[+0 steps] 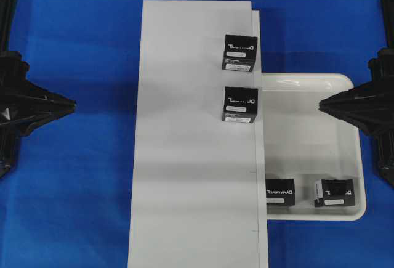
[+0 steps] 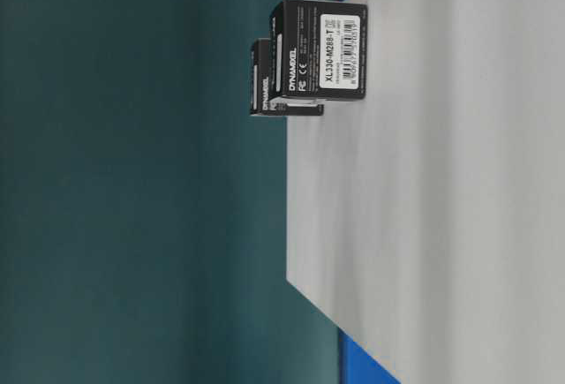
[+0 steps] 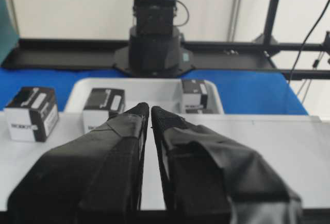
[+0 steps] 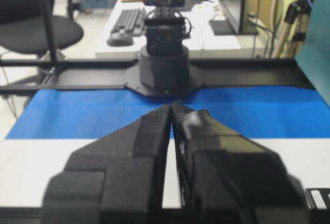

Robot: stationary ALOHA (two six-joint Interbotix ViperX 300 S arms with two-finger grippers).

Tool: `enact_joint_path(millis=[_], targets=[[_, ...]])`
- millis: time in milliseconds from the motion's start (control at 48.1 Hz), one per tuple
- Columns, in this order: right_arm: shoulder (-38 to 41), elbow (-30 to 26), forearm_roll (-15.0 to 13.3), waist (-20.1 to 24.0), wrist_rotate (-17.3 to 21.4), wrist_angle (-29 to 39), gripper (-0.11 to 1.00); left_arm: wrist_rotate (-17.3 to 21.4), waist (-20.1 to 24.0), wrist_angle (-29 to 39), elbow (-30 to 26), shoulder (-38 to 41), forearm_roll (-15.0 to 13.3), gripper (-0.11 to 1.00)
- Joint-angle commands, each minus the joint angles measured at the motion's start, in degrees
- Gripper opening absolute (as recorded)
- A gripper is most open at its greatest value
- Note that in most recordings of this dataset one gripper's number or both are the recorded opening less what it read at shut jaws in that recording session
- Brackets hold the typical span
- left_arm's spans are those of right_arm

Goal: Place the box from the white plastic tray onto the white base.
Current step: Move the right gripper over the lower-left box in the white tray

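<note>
A: Both grippers, left (image 1: 72,103) and right (image 1: 321,103), sit clenched, empty. Target box (image 1: 281,191) lies in tray (image 1: 354,157), at 5 o'clock.

B: Risk: grabbing the neighbouring box (image 1: 335,192), or crowding the two boxes on the base (image 1: 184,157).

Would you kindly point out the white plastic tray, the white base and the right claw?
white plastic tray (image 1: 308,152): overhead view, bare floor.
white base (image 1: 184,175): overhead view, bare middle.
right claw (image 1: 322,103): overhead view, closed fingertips.

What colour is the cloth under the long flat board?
Bright blue cloth under the long flat white board, clearest in the overhead view.
</note>
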Motion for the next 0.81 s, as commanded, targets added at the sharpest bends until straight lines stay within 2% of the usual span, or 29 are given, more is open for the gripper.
enact_joint_path(millis=[0, 42, 125, 208, 332, 540, 789], targets=[[0.4, -0.9, 0.7, 1.5, 1.0, 0.1, 0.14, -0.7, -2.1, 0.5, -1.7, -0.3, 0.8, 0.14], [0.4, -1.2, 2.3, 1.9, 1.3, 2.3, 0.12, -0.7, -2.6, 1.1, -2.1, -0.5, 0.8, 0.13], [0.4, -2.6, 5.5, 2.3, 3.7, 8.7, 0.00, -0.6, -3.3, 3.4, -3.2, -0.5, 0.8, -0.01], [1.0, -5.1, 7.6, 2.6, 7.2, 15.7, 0.00, -0.6, -3.4, 5.9, -4.3, -0.3, 0.8, -0.07], [2.6, -9.6, 7.6, 3.2, 10.6, 26.5, 0.00, -0.6, -3.4, 8.8, -5.8, 0.2, 0.8, -0.07], [7.0, -15.6, 7.6, 4.7, 10.6, 42.4, 0.00, -0.7, -3.3, 10.9, -6.2, -0.1, 0.8, -0.07], [15.2, -22.4, 7.6, 9.8, 10.5, 57.1, 0.00, -1.0, -3.3, 13.6, -6.4, 0.1, 0.8, -0.07]])
